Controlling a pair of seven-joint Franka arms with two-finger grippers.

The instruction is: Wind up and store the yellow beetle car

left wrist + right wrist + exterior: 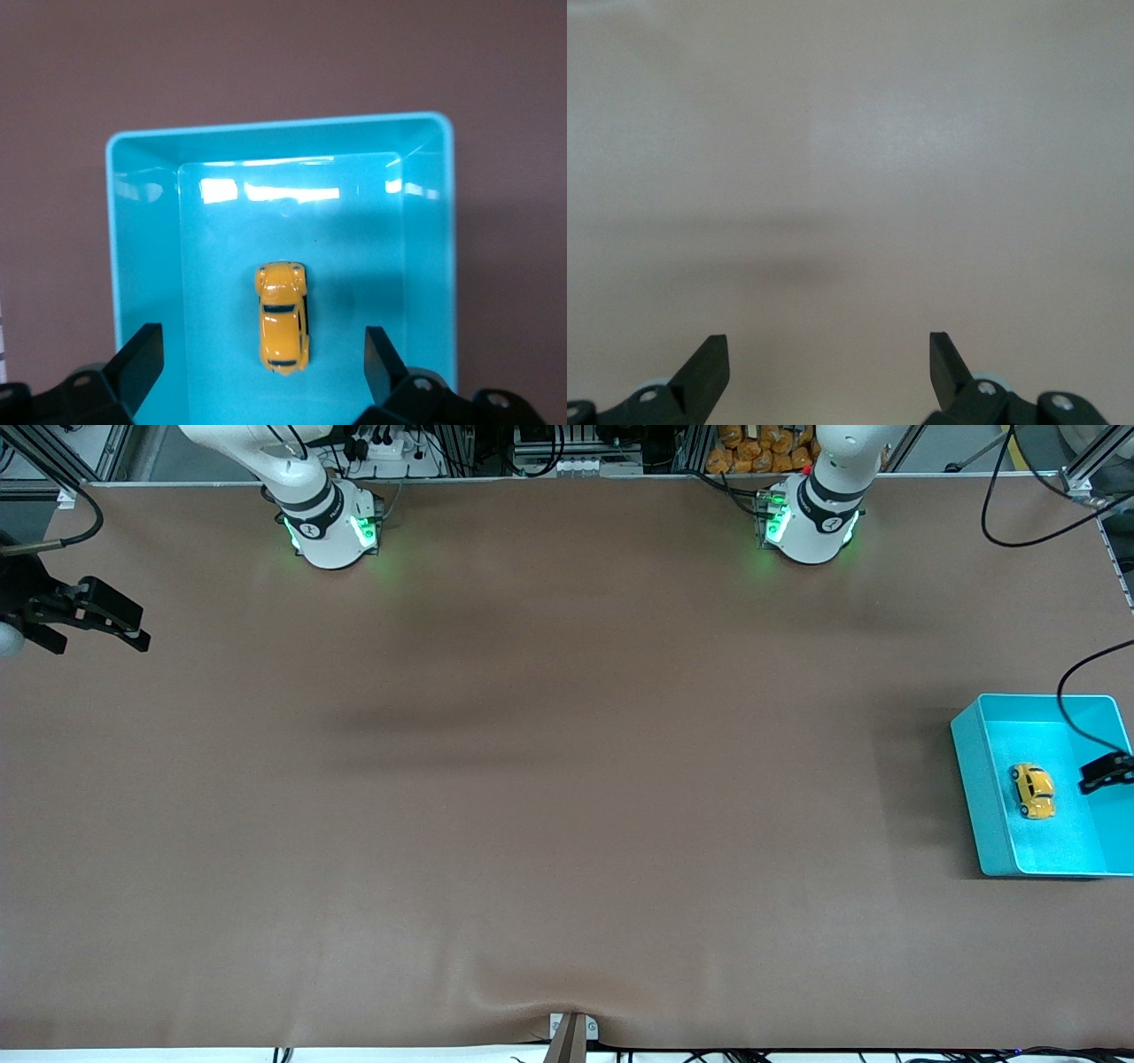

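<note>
Yellow beetle car [1033, 790] lies stored in your teal bin [974, 797]; left pincer [1105, 772] spread above, right pincer [97, 622] spread, waiting.

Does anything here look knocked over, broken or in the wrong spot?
Nothing stands out. The yellow beetle car sits upright on its wheels inside the teal bin, untouched, and both grippers are open and holding nothing.

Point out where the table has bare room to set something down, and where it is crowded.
The brown table lies bare from the right pincer, which waits at its own end, across to the teal bin. Only the bin is crowded: the yellow beetle car lies in it, under the open left pincer. Bare teal floor surrounds the car.
</note>
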